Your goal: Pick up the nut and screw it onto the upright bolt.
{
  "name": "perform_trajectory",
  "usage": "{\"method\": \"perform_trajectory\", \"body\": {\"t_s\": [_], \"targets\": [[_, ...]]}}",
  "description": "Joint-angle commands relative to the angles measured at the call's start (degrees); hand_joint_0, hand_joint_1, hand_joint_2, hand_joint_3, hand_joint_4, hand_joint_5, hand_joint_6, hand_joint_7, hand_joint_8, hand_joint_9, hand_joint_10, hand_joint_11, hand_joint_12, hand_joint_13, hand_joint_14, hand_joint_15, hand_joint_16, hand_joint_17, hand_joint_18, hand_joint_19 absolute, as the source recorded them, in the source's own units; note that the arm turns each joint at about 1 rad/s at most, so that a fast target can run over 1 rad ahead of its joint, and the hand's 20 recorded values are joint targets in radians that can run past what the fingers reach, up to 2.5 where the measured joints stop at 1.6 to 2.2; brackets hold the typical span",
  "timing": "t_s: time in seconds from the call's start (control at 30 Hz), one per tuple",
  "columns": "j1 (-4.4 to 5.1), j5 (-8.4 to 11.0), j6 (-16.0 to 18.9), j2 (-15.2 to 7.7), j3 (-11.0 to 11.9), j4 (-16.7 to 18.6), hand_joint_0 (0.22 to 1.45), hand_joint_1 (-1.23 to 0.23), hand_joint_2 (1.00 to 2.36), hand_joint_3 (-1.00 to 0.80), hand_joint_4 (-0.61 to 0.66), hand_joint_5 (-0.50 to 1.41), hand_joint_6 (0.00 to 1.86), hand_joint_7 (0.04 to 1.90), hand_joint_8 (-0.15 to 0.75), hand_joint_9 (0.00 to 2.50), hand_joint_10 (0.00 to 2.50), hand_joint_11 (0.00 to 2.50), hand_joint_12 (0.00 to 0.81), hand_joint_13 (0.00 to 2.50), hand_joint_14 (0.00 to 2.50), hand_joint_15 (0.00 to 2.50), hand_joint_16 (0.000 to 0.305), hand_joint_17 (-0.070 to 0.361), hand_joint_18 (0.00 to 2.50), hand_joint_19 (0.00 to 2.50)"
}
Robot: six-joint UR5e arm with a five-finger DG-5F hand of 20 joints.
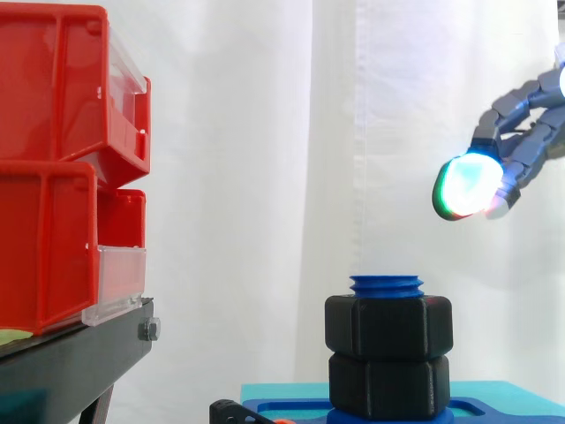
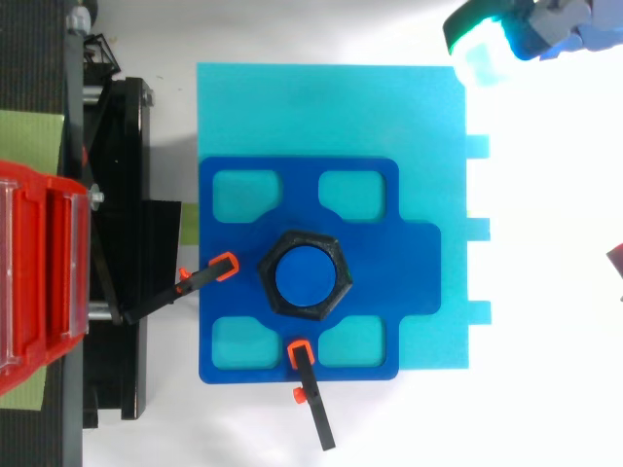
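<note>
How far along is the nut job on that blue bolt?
Looks essentially done: the upper nut sits threaded on the blue bolt, stacked on a lower nut, only the top threads showing. The hand hangs up to the side, apart from it. Nothing obvious looks left.

Two black nuts point(image 1: 388, 325) sit stacked on one blue bolt point(image 1: 386, 285). One dark blue plate point(image 2: 409, 253) has four cut-outs point(image 2: 245, 193), one near each corner. Two orange-tipped clamps point(image 2: 209, 274) meet its left and lower edges. One turquoise board point(image 2: 321, 107) has three tabs point(image 2: 477, 146) on its right edge. Two red bins point(image 1: 53, 79) are stacked. One hand point(image 1: 468, 185).
</note>
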Motion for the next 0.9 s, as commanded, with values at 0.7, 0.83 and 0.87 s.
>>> {"method": "perform_trajectory", "body": {"t_s": [0.7,0.83,0.87], "targets": [[-0.30,2.79,21.78,0.18,-1.09,0.43,0.49,-0.31,1.00,-0.50,0.11,-0.25,0.50,0.70,0.200,0.00,0.00,0.00,0.334,0.00,0.00,0.00,0.043,0.098,0.00,0.00],[-0.22,2.70,22.04,0.18,-1.09,0.52,0.49,-0.31,1.00,-0.50,0.12,-0.25,0.50,0.76,0.194,0.00,0.00,0.00,0.334,0.00,0.00,0.00,0.044,0.098,0.00,0.00],[-0.22,2.70,22.04,0.18,-1.09,0.52,0.49,-0.32,1.00,-0.50,0.12,-0.25,0.50,0.72,0.195,0.00,0.00,0.00,0.334,0.00,0.00,0.00,0.044,0.099,0.00,0.00]]}}
